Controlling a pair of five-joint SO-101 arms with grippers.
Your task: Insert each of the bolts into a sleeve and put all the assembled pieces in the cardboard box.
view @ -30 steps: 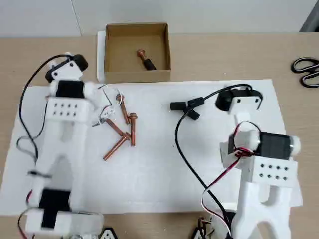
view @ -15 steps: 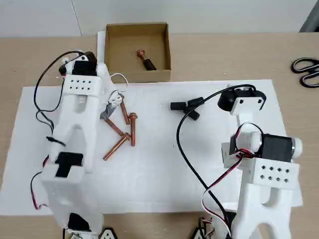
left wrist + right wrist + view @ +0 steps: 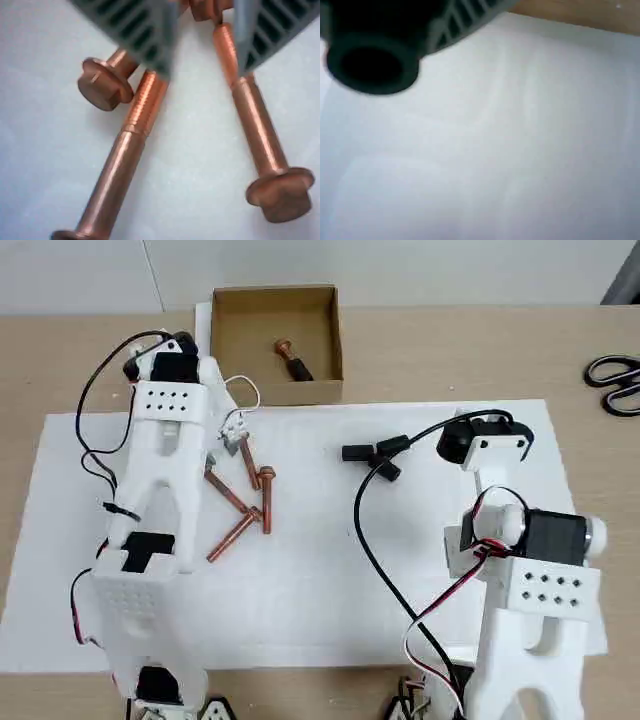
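Several copper bolts (image 3: pixel 248 502) lie in a loose pile on the white sheet (image 3: pixel 320 580). My left gripper (image 3: pixel 228 440) hangs open just over their far ends. In the left wrist view its grey fingers (image 3: pixel 145 30) straddle the threaded tip of one bolt (image 3: pixel 260 145), with two more bolts (image 3: pixel 120 165) beside it. My right gripper (image 3: pixel 405 35) is at the right of the sheet, shut on a black sleeve (image 3: pixel 372 65) whose hollow end faces the camera. The cardboard box (image 3: pixel 228 340) at the back holds one assembled piece (image 3: pixel 293 358).
Three loose black sleeves (image 3: pixel 368 454) lie mid-sheet beside the right arm's black cable (image 3: pixel 360 530). Scissors (image 3: pixel 615 380) rest on the wooden table at the far right. The sheet's front half is bare.
My left arm has swung in and stretched forward, and its gripper now sits over the bolts' far ends nearer the box. The right arm has barely moved.
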